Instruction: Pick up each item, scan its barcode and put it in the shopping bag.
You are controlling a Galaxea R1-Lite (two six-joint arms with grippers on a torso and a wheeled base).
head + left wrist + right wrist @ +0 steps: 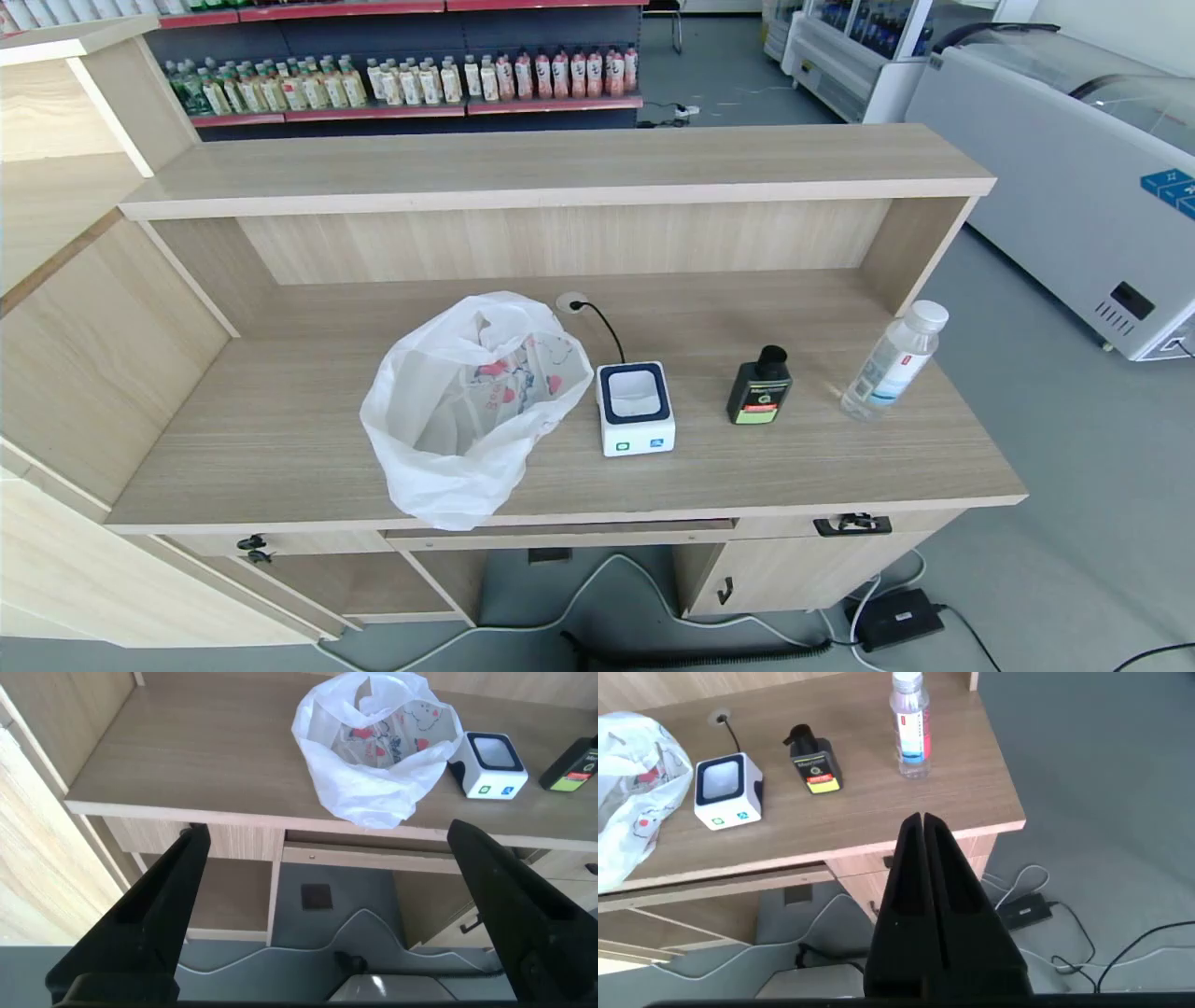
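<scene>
Left claw [341,910]: fingers spread wide with nothing between them. It is held off the worktop [187,775], short of the front edge and higher than it. The shopping bag [374,756], white with its mouth open, sits on the worktop straight ahead of this claw and reaches the front edge. The scanner [491,763], white with a dark-rimmed window, stands just beside the bag, ahead of the left claw and toward the robot's right.

Right claw [923,835]: fingers pressed together, gripping nothing, also off the worktop and higher than its front edge. The water bottle [910,723], clear, upright and white-capped, stands straight ahead of this claw near the worktop's right end. The dark bottle [814,763], black-capped, is ahead of the right claw and slightly to the robot's left. It sits between the water bottle and the scanner, apart from both. Both bottles are outside the bag.
</scene>
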